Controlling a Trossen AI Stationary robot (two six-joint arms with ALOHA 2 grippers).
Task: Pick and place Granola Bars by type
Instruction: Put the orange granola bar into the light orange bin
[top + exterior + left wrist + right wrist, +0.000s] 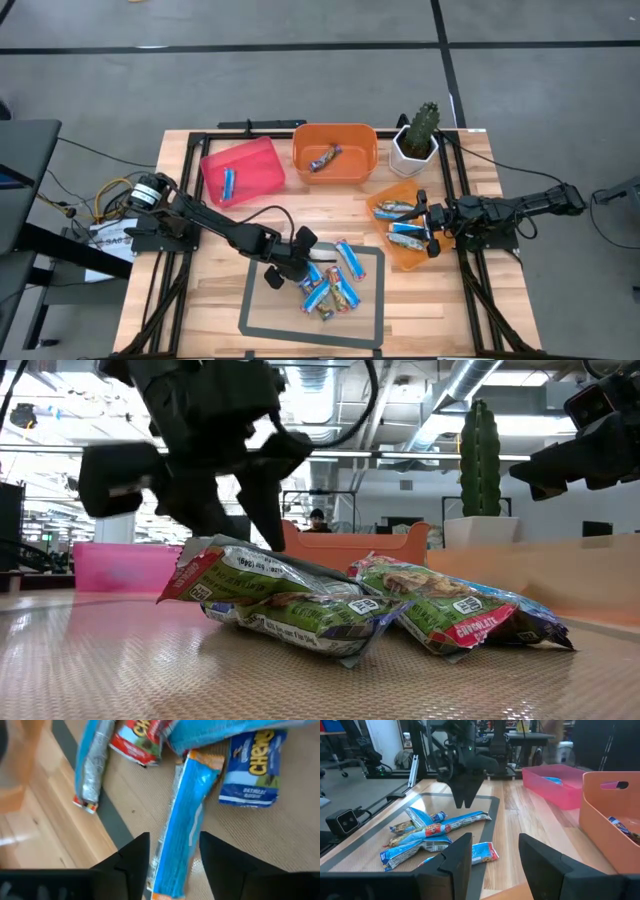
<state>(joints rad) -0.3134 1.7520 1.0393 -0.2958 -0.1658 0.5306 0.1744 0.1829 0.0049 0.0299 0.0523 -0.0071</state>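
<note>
Several wrapped granola bars, mostly blue, lie in a loose pile on a grey-bordered mat. The low view shows green-wrapped bars at the front of the pile. My left gripper points down at the pile's left end. It is open, with one finger on each side of a long blue bar that lies flat on the mat. The fingers do not touch it. My right gripper is open and empty over a flat orange tray that holds a few bars.
A pink bin with one blue bar and an orange bin with one bar stand at the far side. A cactus in a white pot stands to the right of them. There is bare wood between the bins and the mat.
</note>
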